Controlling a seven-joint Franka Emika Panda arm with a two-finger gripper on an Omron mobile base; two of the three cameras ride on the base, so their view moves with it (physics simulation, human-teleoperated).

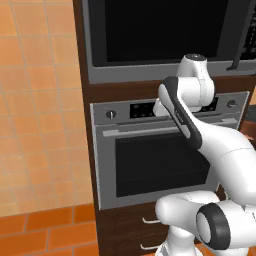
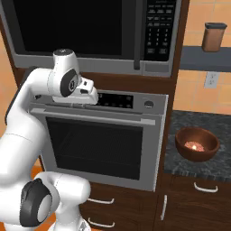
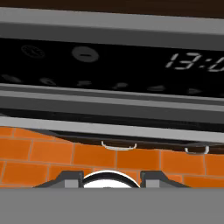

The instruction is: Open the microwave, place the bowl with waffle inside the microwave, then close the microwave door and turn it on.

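Observation:
The microwave (image 2: 85, 31) is built in above the wall oven. Its black glass door (image 2: 67, 27) lies flush against the front, with a grey bar handle (image 2: 137, 40) beside the keypad (image 2: 159, 27). The reddish-brown bowl (image 2: 197, 143) sits on the dark counter to the right, and the small tan waffle (image 2: 195, 146) lies inside it. My gripper (image 3: 111, 178) hangs low in front of the oven's control panel, well below the microwave and far left of the bowl. Its fingertips (image 3: 68, 177) stand apart with nothing between them. The white hand (image 2: 85, 92) covers part of the panel.
The silver wall oven (image 2: 99, 140) with its long bar handle (image 2: 97, 115) is right before the hand. A brown canister (image 2: 214, 37) stands on a shelf at the upper right. Below are wood drawers with handles (image 2: 101, 200) and the granite counter (image 2: 189, 169). The floor is orange tile (image 1: 45, 230).

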